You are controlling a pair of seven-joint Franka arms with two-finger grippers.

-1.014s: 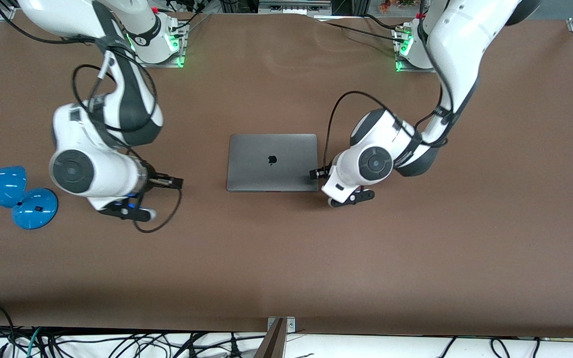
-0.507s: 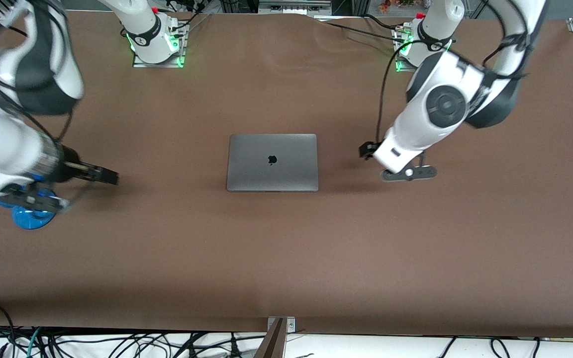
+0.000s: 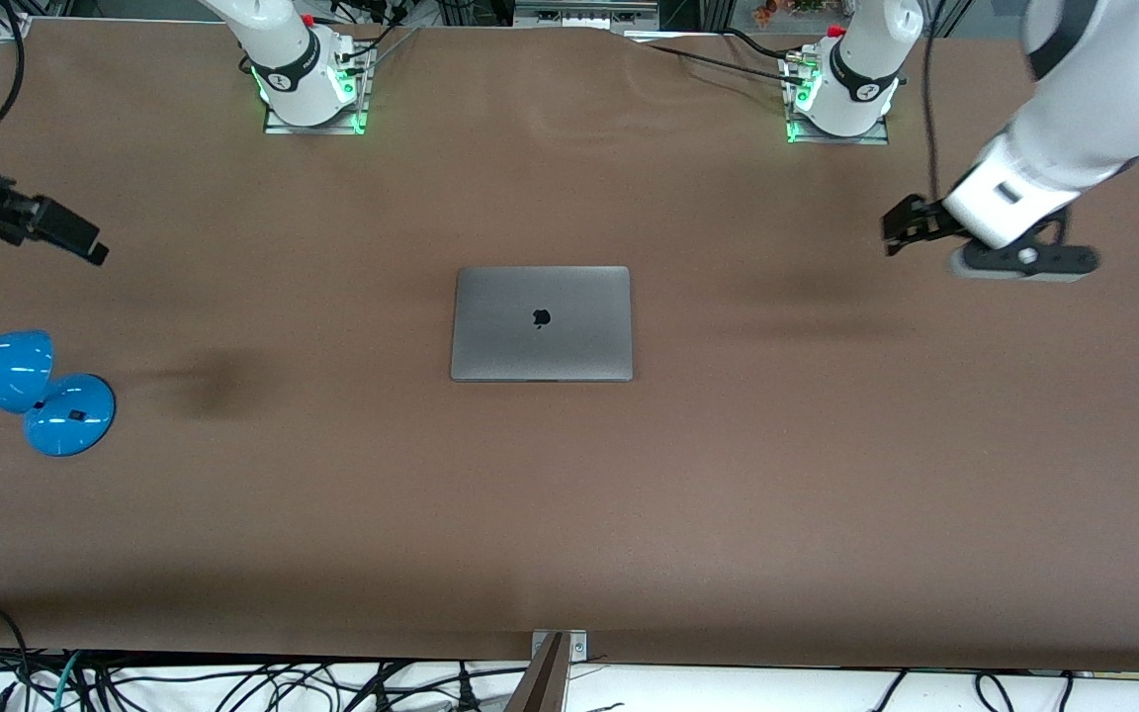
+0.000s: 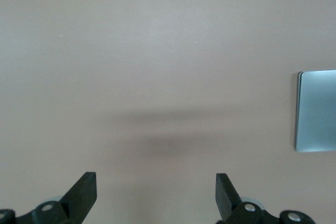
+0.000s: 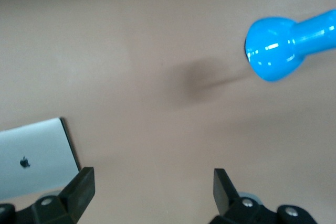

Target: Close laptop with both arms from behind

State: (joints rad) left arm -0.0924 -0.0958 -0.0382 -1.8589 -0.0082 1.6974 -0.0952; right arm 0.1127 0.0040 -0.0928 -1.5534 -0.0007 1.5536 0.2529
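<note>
The space-grey laptop (image 3: 541, 322) lies shut and flat at the table's middle, apple logo up. It also shows in the left wrist view (image 4: 316, 111) and the right wrist view (image 5: 34, 157). My left gripper (image 3: 896, 229) hangs open and empty in the air over bare table toward the left arm's end, well clear of the laptop; its fingers (image 4: 84, 192) stand wide apart. My right gripper (image 3: 83, 241) hangs open and empty over the table at the right arm's end; its fingers (image 5: 81, 187) are also wide apart.
A blue desk lamp (image 3: 31, 391) lies on the table at the right arm's end, nearer the front camera than the right gripper; its head shows in the right wrist view (image 5: 275, 48). The arm bases (image 3: 307, 84) (image 3: 841, 94) stand along the table's edge.
Both grippers have risen and swung away from the laptop toward their own ends of the table. The laptop has stayed shut and has not moved.
</note>
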